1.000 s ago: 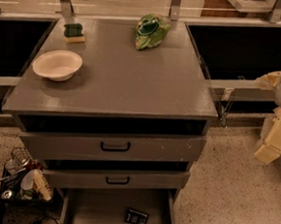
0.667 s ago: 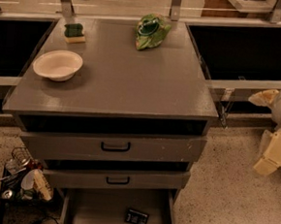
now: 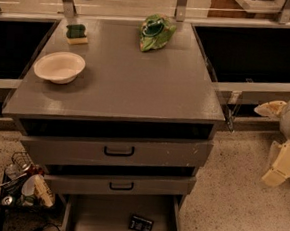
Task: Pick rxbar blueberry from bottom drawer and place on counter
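The snack bar (image 3: 141, 224), a small dark flat packet with pale print, lies on the floor of the bottom drawer (image 3: 96, 219). It sits right of the middle of the drawer and a little askew. That drawer is pulled out toward the near side and nothing else can be seen in the part of it that shows.

Above it are two shallower grey drawers, the middle one (image 3: 154, 184) and the top one (image 3: 172, 154). Each has a black handle and each is pulled out slightly, leaving a dark gap above its front.

The counter (image 3: 132, 86) carries three things, all toward its far half. A pale bowl (image 3: 59, 66) stands upright near the left edge. A green-and-yellow sponge (image 3: 76, 33) lies at the far left corner, just beyond the bowl. A crumpled green chip bag (image 3: 155, 32) rests at the far edge, right of centre and well apart from the other two.

The gripper (image 3: 280, 158) is off to the right of the cabinet, high over the speckled floor (image 3: 228, 209), a little above the level of the counter. It is well apart from the snack bar and touches nothing. It is spread wide open, and only cream-coloured parts of it show at the picture's right edge.

On the floor at the near left of the cabinet stands a wire basket (image 3: 22, 180) holding small items too cluttered to name.
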`<state>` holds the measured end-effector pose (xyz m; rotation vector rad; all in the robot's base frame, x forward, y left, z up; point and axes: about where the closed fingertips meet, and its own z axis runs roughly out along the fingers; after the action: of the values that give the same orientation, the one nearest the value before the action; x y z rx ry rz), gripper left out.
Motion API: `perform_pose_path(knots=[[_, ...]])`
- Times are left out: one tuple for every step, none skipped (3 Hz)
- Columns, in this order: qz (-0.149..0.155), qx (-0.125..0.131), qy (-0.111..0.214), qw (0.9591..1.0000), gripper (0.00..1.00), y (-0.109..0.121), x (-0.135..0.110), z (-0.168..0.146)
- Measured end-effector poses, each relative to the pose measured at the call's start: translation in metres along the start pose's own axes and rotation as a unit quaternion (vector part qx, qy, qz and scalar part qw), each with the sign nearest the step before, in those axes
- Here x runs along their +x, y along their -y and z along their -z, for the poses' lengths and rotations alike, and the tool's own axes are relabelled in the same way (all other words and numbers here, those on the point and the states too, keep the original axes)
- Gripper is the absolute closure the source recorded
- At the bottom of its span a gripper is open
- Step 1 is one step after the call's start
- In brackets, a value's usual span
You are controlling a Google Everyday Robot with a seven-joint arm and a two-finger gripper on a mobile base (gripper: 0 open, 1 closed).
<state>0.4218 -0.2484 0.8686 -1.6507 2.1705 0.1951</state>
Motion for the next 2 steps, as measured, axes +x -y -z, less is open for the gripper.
perform_pose_path(knots=[[0.033, 0.026, -0.012, 0.999, 0.0, -0.0055, -0.0059, 0.0034], [0.066, 0.053, -0.026, 0.9961, 0.0, -0.0106, -0.0127, 0.0069]])
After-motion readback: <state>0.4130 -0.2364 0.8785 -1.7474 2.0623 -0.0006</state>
